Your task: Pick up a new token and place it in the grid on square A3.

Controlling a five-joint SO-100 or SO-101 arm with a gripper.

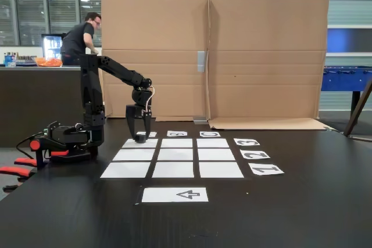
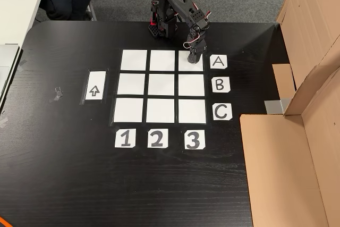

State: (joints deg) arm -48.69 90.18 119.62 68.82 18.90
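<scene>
The grid [image 1: 173, 155] [image 2: 162, 84] of white paper cells lies on the black table, with labels A, B, C and 1, 2, 3 along two sides. Square A3 [image 1: 149, 143] [image 2: 191, 66] is the far-left cell in the fixed view and the top-right cell, beside label A [image 2: 218, 61], in the other view. My gripper [image 1: 140, 136] [image 2: 194, 55] points straight down onto this square. A small dark token [image 1: 140, 139] sits between its fingertips, at the paper's surface near the cell's far edge. The fingers look shut on it.
A white strip with a printed arrow [image 1: 174, 194] [image 2: 95, 85] lies apart from the grid. Cardboard walls [image 1: 261, 56] [image 2: 297, 131] bound one side of the table. A second small device with red parts [image 1: 58, 140] sits by the arm's base. A person [image 1: 81, 36] stands behind.
</scene>
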